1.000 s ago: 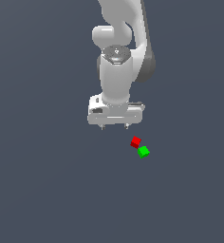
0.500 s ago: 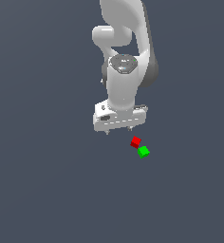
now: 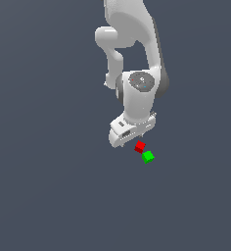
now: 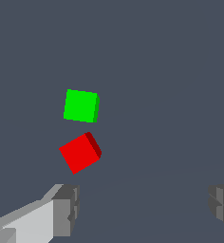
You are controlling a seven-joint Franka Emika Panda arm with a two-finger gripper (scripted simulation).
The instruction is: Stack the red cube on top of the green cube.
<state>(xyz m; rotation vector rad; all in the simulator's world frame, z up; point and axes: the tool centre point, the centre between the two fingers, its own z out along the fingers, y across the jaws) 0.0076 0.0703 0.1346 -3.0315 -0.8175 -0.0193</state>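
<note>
Hanging from the white arm (image 3: pixel 137 93), the fingers (image 4: pixel 142 209) stand spread wide apart with nothing between them; in the wrist view one grey pad (image 4: pixel 66 209) shows at one edge and the other pad (image 4: pixel 223 206) at the far edge, with bare dark bench (image 4: pixel 171 71) in the gap. The red cube (image 4: pixel 79 153) lies on the bench just beyond the fingertips, closer to the first pad than to the second, and outside the gap between them. It sits turned at an angle to the line of the fingers. The green cube (image 4: pixel 80 106) lies just past the red one, farther from the fingers, squarer to the view, with a thin strip of bench between the two in the wrist view.

In the exterior view the hand is tilted, and the red cube (image 3: pixel 140 146) shows just beside its lower edge, toward the exterior view's right. The green cube (image 3: pixel 148 157) sits right next to the red one on the side away from the fingers. Both cubes rest flat on the bench.
</note>
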